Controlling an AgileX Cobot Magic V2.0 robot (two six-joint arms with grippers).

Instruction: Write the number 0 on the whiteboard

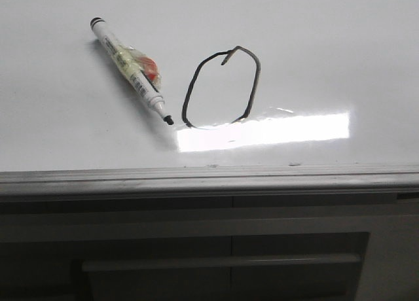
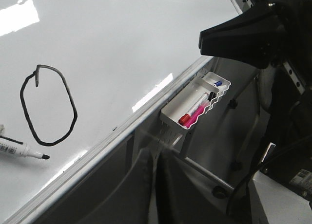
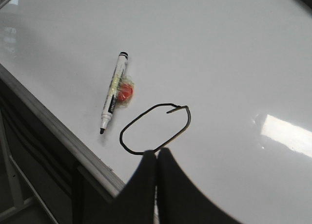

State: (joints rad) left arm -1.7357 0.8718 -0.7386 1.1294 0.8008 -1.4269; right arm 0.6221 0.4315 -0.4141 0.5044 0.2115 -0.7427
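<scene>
The number 0 (image 1: pixel 221 86) is drawn on the whiteboard (image 1: pixel 327 46), a closed black oval taller than wide, its line ends overlapping at the top. The uncapped black marker (image 1: pixel 131 69) lies flat just to the left of it, apart from the outline, its long axis slanting with the tip toward the near rail and the oval's lower end. Both hands are empty with fingers pressed together: the right hand (image 3: pixel 156 158) hangs well to the right of the oval, while the left hand (image 2: pixel 155 156) sits off the board beside the pen tray (image 2: pixel 195 107). The writing looks finished; the left arm appears nearer the marker.
</scene>
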